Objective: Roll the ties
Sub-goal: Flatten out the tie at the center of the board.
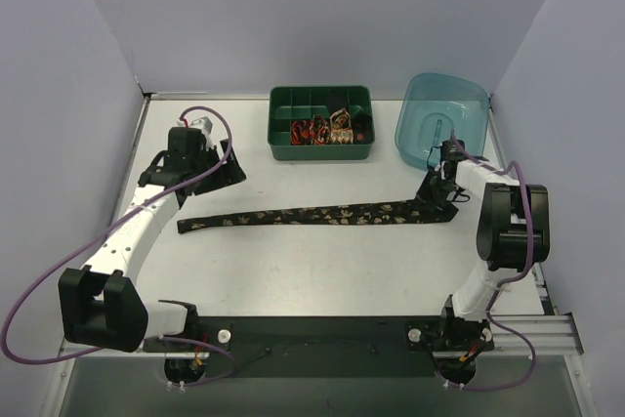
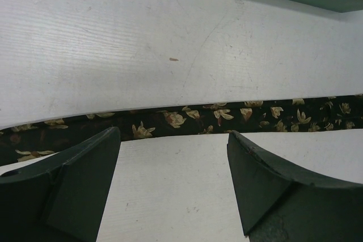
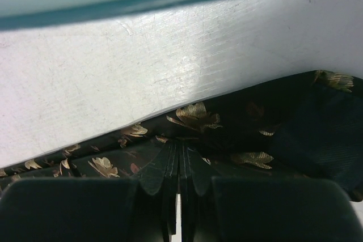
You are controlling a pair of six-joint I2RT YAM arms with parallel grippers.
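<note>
Right now the long tie (image 1: 322, 213) lies flat on the desk (image 1: 293, 280), stretched almost straight from left to right in the top view. Its narrow tip is at the left and its broad end at the right, and the whole strip climbs slightly toward the right. That long axis is what the rolling turns on: a coil has to start at one end and travel along the strip.

At the broad end, the right pincer (image 1: 436, 192) is clenched on the tie. Its wrist view shows the fabric (image 3: 198, 118) gathered into small pleats where the two tips meet (image 3: 178, 165). The left pincer (image 1: 223, 169) hangs released near the narrow end, on the far side of the strip in the top view. From its own wrist camera the tie (image 2: 227, 116) runs crosswise just past the spread tips (image 2: 173, 135), and nothing sits between them. I cannot tell from these views whether it touches the cloth.

So each arm is at its own end, the right one already holding. I judge the left arm the nearer one for pinning or taking the narrow tip.

Beyond the strip, rolled ties (image 1: 322, 131) sit in the green tray (image 1: 320, 152) at the far middle of the desk. The teal tub (image 1: 469, 97) stands to the tray's right, close behind the right pincer.
</note>
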